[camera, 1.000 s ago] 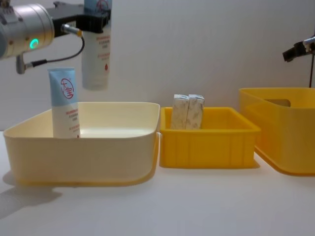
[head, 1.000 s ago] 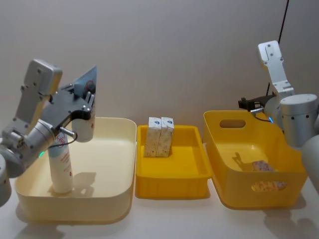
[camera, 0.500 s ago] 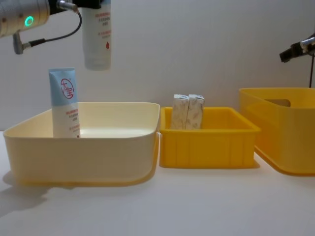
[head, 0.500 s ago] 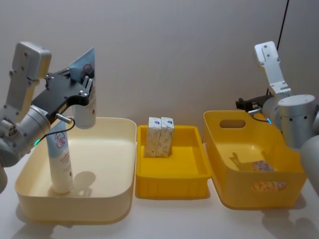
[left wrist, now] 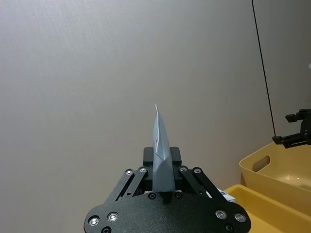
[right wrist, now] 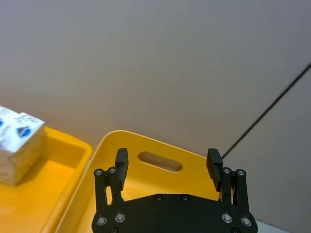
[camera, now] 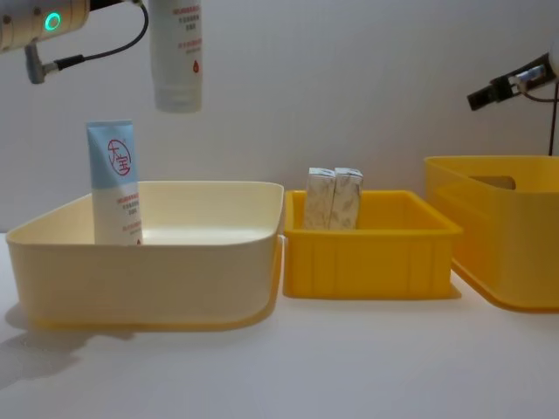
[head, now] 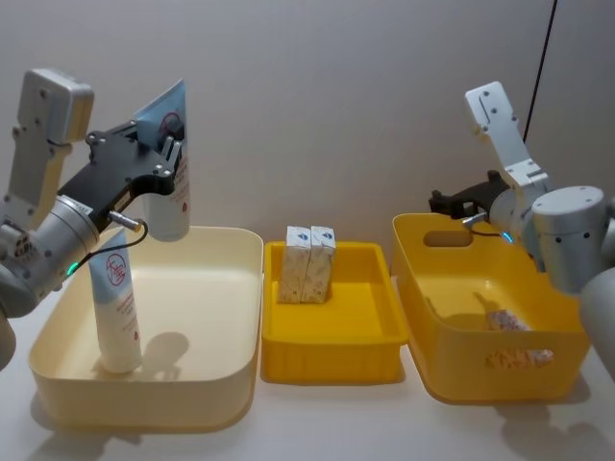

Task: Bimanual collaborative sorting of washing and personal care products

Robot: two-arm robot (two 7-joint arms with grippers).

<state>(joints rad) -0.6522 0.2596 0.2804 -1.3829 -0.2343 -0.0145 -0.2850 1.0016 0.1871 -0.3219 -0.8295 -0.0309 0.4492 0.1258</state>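
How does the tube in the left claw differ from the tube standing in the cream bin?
The held tube hangs above the cream bin, clamped by the left claw; the standing tube rests on the bin's floor, untouched. The held tube is farther right than the standing tube. Both are upright with blue tops and red logos.

The raised squeeze tube [head: 170,211] is showing a white body, light-blue top and red round logo; the standing tube [head: 115,317] in the cream bin [head: 144,403] is matching it. Two cream cartons [head: 307,264] are wearing reddish print and blue emblems inside the yellow tray [head: 332,360].
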